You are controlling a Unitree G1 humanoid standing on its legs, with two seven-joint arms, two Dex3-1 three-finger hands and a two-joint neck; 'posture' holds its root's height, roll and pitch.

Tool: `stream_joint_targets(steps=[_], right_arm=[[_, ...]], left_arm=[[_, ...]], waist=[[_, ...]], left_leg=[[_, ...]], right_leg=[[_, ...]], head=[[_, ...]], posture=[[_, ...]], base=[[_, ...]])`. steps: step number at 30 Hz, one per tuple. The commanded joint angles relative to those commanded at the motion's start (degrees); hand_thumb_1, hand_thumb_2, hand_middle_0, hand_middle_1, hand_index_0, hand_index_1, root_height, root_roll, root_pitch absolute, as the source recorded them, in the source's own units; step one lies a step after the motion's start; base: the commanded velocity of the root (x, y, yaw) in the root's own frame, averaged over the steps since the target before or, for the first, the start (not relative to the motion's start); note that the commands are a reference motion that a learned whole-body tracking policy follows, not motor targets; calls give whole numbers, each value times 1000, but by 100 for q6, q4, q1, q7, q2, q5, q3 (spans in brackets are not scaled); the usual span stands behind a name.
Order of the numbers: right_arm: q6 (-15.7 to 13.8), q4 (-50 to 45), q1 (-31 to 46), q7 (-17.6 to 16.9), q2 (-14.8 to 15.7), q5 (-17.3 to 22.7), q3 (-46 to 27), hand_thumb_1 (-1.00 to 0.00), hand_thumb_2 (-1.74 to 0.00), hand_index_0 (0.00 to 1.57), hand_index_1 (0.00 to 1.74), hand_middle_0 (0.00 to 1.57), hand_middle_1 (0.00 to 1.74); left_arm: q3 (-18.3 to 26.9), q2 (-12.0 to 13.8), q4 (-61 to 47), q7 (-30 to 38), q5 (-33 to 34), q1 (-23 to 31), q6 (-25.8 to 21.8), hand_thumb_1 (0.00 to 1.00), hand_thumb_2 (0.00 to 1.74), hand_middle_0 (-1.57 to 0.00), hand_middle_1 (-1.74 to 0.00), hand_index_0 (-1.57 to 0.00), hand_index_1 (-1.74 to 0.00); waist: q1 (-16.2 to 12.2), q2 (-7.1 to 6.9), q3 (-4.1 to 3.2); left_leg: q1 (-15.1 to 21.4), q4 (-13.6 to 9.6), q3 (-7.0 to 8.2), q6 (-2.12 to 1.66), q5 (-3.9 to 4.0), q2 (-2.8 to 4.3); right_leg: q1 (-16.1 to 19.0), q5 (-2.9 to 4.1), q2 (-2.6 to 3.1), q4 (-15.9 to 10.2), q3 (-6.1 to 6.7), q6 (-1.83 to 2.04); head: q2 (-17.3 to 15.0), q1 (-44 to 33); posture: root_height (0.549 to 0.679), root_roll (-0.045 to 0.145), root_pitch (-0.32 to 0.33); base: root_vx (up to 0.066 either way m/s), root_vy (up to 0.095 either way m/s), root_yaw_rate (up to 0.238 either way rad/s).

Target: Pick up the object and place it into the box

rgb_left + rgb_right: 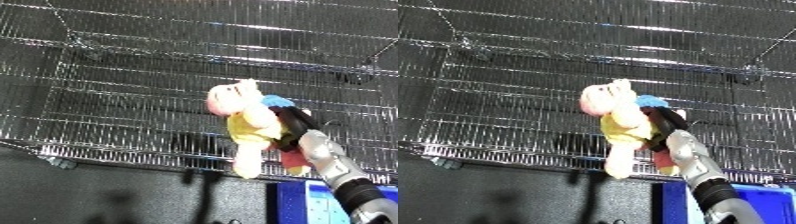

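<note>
Wire-mesh bin [133,75] fills most of the frame: thin metal grid walls, shiny, with a dark band along the lower edge. Blue box-shaped item [306,200] at lower right. Soft plush toy [244,125] centre-right, held up over the mesh: long axis near vertical, pink rounded head up and tilted to the upper left, yellow body, pale legs hanging down, blue patch behind the head. Right robot hand [289,127], black, fingers clamped on the toy's right side, silver forearm entering from lower right.
</note>
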Motion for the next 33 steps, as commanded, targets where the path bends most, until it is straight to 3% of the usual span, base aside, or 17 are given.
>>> stream_joint_targets(steps=[8,16,22,33], right_arm=[[-146,-1280,512,-320,-365,270,-555,-1000,-1740,1570,1740,1570,1740],[-300,-3550,1892,-760,-861,519,-2063,-1000,-1740,1570,1740,1570,1740],[-429,-4642,2950,-1043,-767,599,-3212,-1000,-1740,1570,1740,1570,1740],[-637,-5492,4503,-1361,-174,657,-4760,-1000,-1740,1570,1740,1570,1740]], left_arm=[[118,-48,129,62,-17,19,59,1000,1740,-1570,-1740,-1570,-1740],[352,-155,157,84,98,127,161,1000,1740,-1570,-1740,-1570,-1740],[486,-261,131,85,186,208,222,1000,1740,-1570,-1740,-1570,-1740],[620,-387,14,1,231,352,350,1000,1740,-1570,-1740,-1570,-1740]], waist=[[-167,-77,-52],[-479,-143,-143],[-679,-153,-208],[-1125,-118,-346]], left_leg=[[86,-45,40,13,4,29],[201,-96,103,32,19,84],[289,-106,141,44,27,127],[446,-34,243,59,-38,181]], right_leg=[[66,-8,13,-16,17,-4],[160,-30,12,-28,42,-7],[239,-19,17,-42,64,-21],[418,24,55,-132,142,-51]], head=[[63,44],[169,239],[256,501],[368,1444]], posture=[[632,42,-120],[632,44,-136],[632,46,-152],[633,49,-183]], base=[[-17,-7,-30],[-20,-11,-30],[-22,-19,-57],[-21,-12,-59]])
